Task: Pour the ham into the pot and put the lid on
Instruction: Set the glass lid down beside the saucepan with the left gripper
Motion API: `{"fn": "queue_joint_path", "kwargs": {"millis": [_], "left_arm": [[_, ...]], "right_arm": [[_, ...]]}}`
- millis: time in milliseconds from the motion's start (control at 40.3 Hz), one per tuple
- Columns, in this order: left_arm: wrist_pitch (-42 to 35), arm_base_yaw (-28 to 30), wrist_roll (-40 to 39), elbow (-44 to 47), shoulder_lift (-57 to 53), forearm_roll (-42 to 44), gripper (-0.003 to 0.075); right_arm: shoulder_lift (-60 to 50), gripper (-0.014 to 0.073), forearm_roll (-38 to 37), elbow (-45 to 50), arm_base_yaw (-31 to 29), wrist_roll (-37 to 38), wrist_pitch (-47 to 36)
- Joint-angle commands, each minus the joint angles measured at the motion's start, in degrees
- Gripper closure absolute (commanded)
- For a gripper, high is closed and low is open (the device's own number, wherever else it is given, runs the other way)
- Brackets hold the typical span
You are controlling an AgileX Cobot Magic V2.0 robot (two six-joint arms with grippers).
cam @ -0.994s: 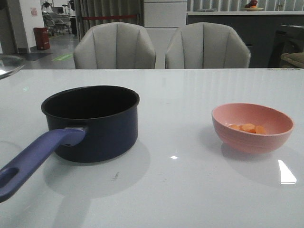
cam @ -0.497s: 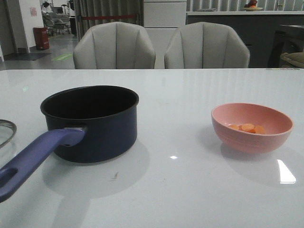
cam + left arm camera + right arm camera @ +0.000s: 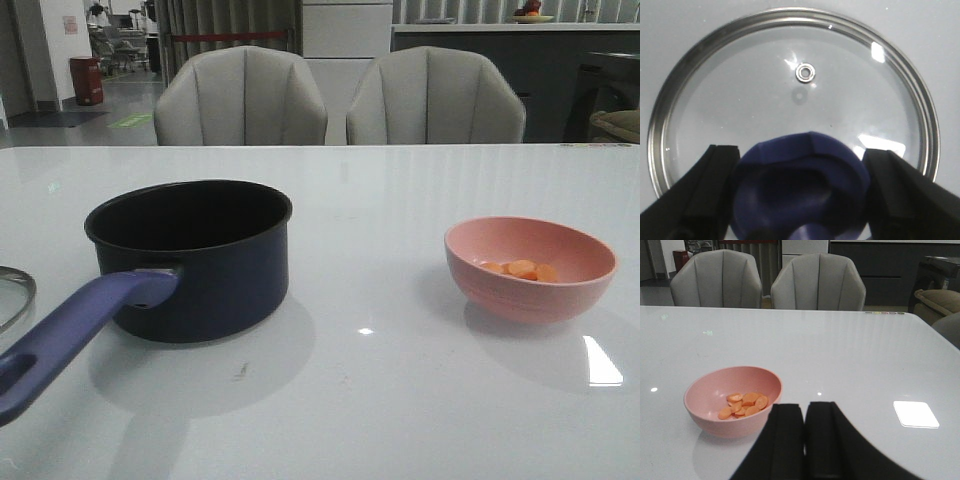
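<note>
The pot [image 3: 200,260], dark navy with a long purple-blue handle [image 3: 70,330], stands left of centre on the white table. The ham [image 3: 522,269] lies as orange slices in a pink bowl [image 3: 530,290] on the right. Only the lid's rim [image 3: 12,295] shows at the far left edge, low at table level. In the left wrist view, the lid [image 3: 790,100] lies flat and my left gripper [image 3: 800,195] is shut on its blue knob [image 3: 800,175]. My right gripper [image 3: 804,412] is shut and empty, well back from the bowl [image 3: 715,420] with the ham [image 3: 744,405].
Two grey chairs [image 3: 240,100] stand behind the table's far edge. White tabletop [image 3: 380,200] lies between the pot and the bowl. Neither arm shows in the front view.
The lid has come down from high at the far left to table level beside the pot handle. Pot and bowl have not moved.
</note>
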Motion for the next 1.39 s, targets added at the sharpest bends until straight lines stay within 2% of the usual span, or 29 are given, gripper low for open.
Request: {"fn": "queue_joint_path", "kwargs": {"millis": [0, 174, 224, 397, 472, 720, 894, 1192, 1366], "left_arm": [[-1.65, 0.14, -0.11, -1.25, -2.74, -0.56, 0.0395], [-1.23, 0.14, 0.73, -1.25, -1.77, -0.56, 0.0392], [-1.23, 0.14, 0.73, -1.25, -1.77, -0.56, 0.0363], [-1.23, 0.14, 0.82, -1.25, -1.77, -0.35, 0.0134], [-0.82, 0.14, 0.82, -1.25, -1.73, -0.10, 0.0077], [3.22, 0.14, 0.95, -4.78, -2.02, 0.63, 0.0083], [3.97, 0.03, 1.07, -4.32, -6.42, 0.78, 0.0083], [-4.16, -0.21, 1.61, 4.78, -24.65, -2.25, 0.0083], [-9.30, -3.90, 1.75, 10.06, -38.12, -1.89, 0.0083]], "right_arm": [[-1.19, 0.0445, -1.05, -0.30, -0.14, -0.13, -4.58], [-1.19, 0.0445, -1.05, -0.30, -0.14, -0.13, -4.58], [-1.19, 0.0445, -1.05, -0.30, -0.14, -0.13, -4.58], [-1.19, 0.0445, -1.05, -0.30, -0.14, -0.13, -4.58], [-1.19, 0.0445, -1.05, -0.30, -0.14, -0.13, -4.58], [-1.19, 0.0445, -1.05, -0.30, -0.14, -0.13, -4.58], [-1.19, 0.0445, -1.05, -0.30, -0.14, -0.13, -4.58], [-1.19, 0.0445, -1.05, -0.30, -0.14, -0.13, -4.58], [-1.19, 0.0445, -1.05, -0.30, -0.14, -0.13, -4.58]]}}
